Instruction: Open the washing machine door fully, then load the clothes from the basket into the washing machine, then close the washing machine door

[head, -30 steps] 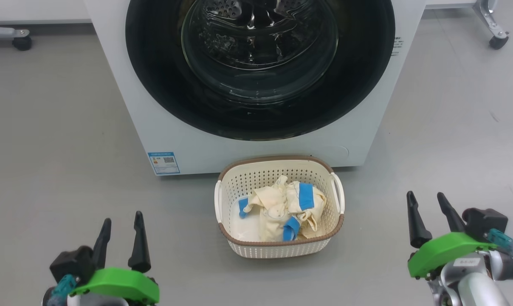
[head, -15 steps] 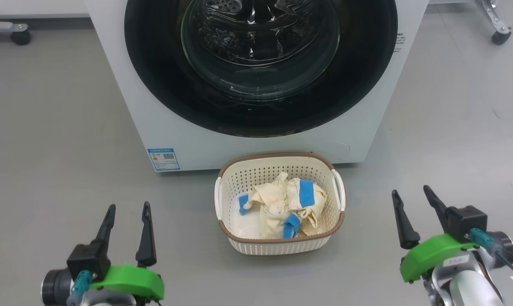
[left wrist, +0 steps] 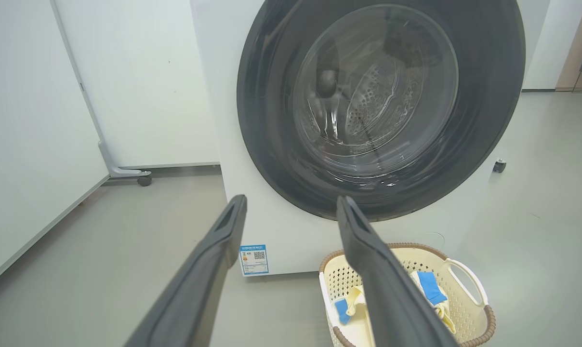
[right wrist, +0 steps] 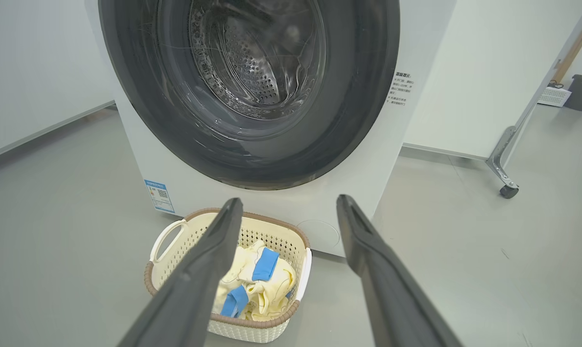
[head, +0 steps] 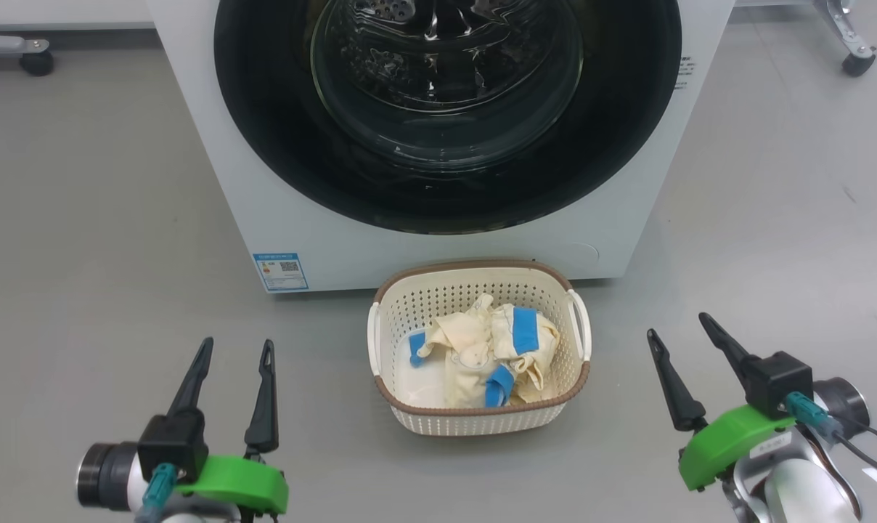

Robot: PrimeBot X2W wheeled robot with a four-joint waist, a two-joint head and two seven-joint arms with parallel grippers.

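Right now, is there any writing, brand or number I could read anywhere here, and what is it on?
Blue-white sticker, low on the washing machine: print and QR code too small to read.
Dark print block right of the washing machine door: blurred, unreadable.
Tag on the right arm's wrist: too small to read.

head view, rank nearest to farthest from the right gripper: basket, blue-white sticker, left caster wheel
1. basket, just left of the right gripper
2. blue-white sticker, low on the washing machine front, past the basket
3. caster wheel, far upper left
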